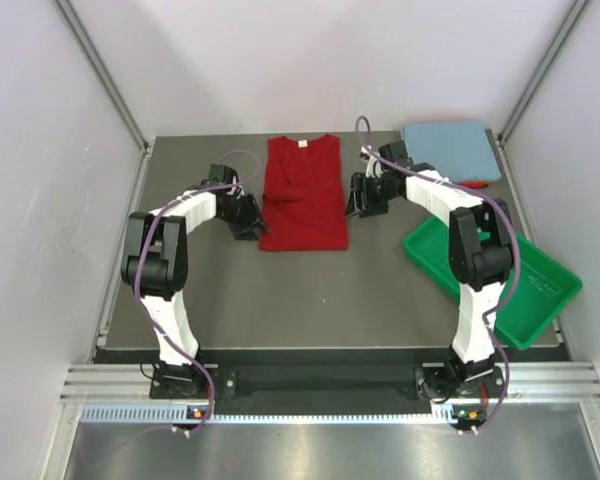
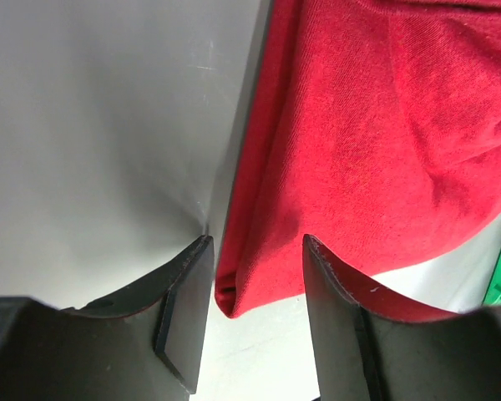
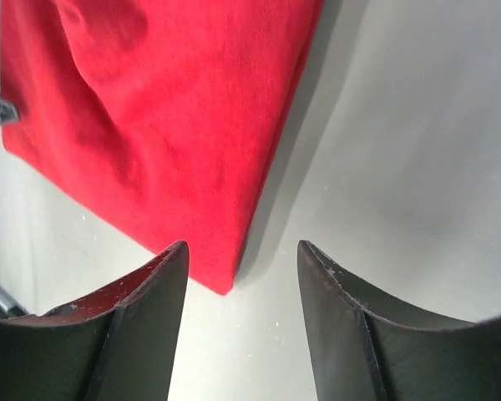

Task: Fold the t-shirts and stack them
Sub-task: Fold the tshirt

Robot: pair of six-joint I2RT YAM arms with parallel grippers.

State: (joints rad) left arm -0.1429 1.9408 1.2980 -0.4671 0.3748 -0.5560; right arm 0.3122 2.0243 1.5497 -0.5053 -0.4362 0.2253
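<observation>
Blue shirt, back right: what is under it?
Red cloth peeks out under the blue shirt at its near right edge. The rest is covered; its shape cannot be seen.

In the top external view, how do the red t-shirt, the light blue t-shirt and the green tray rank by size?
1. green tray, partly hidden by the right arm
2. red t-shirt, not far behind
3. light blue t-shirt, clearly smallest

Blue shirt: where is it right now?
In the top view, the blue shirt lies folded at the far right corner of the table, behind the green tray and right of the flat red shirt.
</observation>
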